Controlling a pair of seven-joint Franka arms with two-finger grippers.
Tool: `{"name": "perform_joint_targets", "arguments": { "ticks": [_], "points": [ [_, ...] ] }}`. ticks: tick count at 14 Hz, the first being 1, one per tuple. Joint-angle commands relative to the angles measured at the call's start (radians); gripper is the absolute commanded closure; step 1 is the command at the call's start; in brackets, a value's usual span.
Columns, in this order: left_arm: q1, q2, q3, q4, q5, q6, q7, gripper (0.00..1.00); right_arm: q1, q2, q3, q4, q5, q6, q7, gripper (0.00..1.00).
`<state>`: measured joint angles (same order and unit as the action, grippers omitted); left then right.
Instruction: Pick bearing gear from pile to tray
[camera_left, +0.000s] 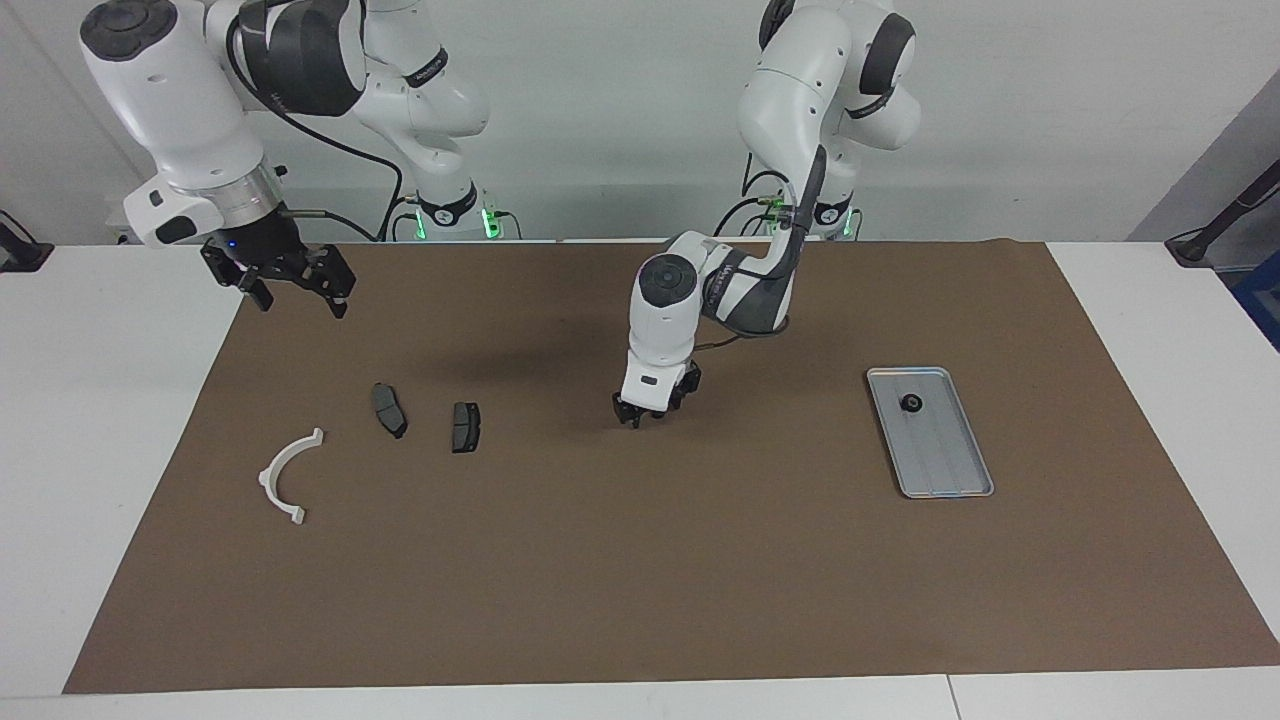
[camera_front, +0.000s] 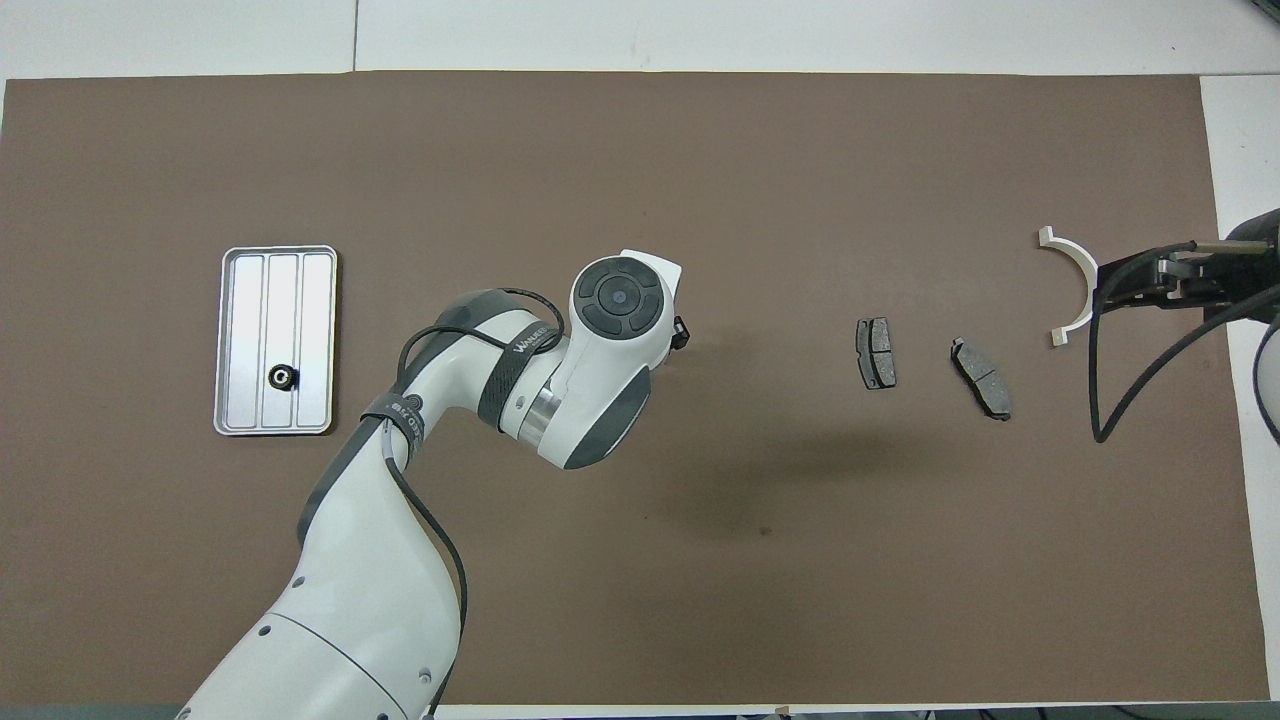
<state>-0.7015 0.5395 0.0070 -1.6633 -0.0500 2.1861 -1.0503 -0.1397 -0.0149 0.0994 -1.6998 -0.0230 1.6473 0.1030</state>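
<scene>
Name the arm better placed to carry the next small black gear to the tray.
Left. The left gripper is down at the mat mid-table, on the tray side; the right gripper hangs raised over the mat's edge.
</scene>
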Motion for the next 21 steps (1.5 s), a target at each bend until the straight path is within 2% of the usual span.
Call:
{"name": "perform_joint_targets", "arguments": {
  "ticks": [1, 3, 4, 5, 9, 13, 16, 21],
  "points": [
    [-0.010, -0.009, 0.010, -0.024, 0.018, 0.026, -0.020, 0.40, -0.017, -0.030, 0.006, -0.017, 0.012, -0.064, -0.028, 0.00],
    [-0.010, -0.009, 0.010, -0.024, 0.018, 0.026, -0.020, 0.77, -0.018, -0.028, 0.006, -0.009, 0.003, -0.069, -0.039, 0.00],
    [-0.010, -0.009, 0.010, -0.026, 0.018, 0.026, -0.020, 0.90, -0.018, -0.028, 0.006, -0.009, 0.003, -0.069, -0.048, 0.00],
    [-0.001, -0.009, 0.010, -0.023, 0.018, 0.020, -0.017, 1.00, -0.018, -0.028, 0.005, -0.011, 0.002, -0.069, -0.049, 0.00],
    [0.023, -0.022, 0.013, -0.013, 0.042, -0.012, -0.008, 1.00, -0.021, -0.028, 0.005, -0.011, 0.002, -0.063, -0.051, 0.00],
    [0.127, -0.122, 0.016, -0.024, 0.047, -0.118, 0.134, 1.00, -0.035, -0.028, 0.003, -0.014, 0.002, -0.053, -0.078, 0.00],
    [0.259, -0.185, 0.016, -0.064, 0.045, -0.143, 0.350, 1.00, -0.038, -0.028, 0.000, -0.017, 0.002, -0.049, -0.091, 0.00],
    [0.496, -0.194, 0.015, -0.099, 0.045, -0.118, 0.799, 1.00, -0.061, -0.030, 0.000, -0.015, 0.002, -0.053, -0.112, 0.00]
  ]
}}
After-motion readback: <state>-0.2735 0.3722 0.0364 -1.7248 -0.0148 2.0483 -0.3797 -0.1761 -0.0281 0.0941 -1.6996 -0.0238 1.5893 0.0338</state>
